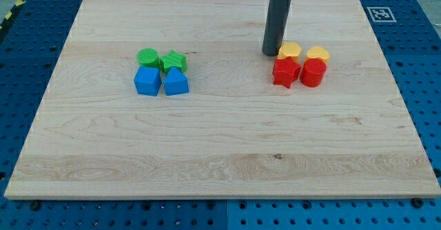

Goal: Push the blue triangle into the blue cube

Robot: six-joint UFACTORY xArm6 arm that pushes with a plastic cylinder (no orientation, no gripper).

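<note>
While my rod stands upright, my tip [270, 54] beside yellow block [289, 49] — no gripper, blue triangle [175, 83] touching blue cube [147, 80].

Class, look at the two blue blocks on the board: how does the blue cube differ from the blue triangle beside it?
The blue cube shows a broad, squarish top, while the blue triangle narrows to a point toward the view's top. The cube lies at the view's left below the green round block; the triangle lies at the view's right below the green star. Both share one blue and sit side by side, far from my tip.
</note>
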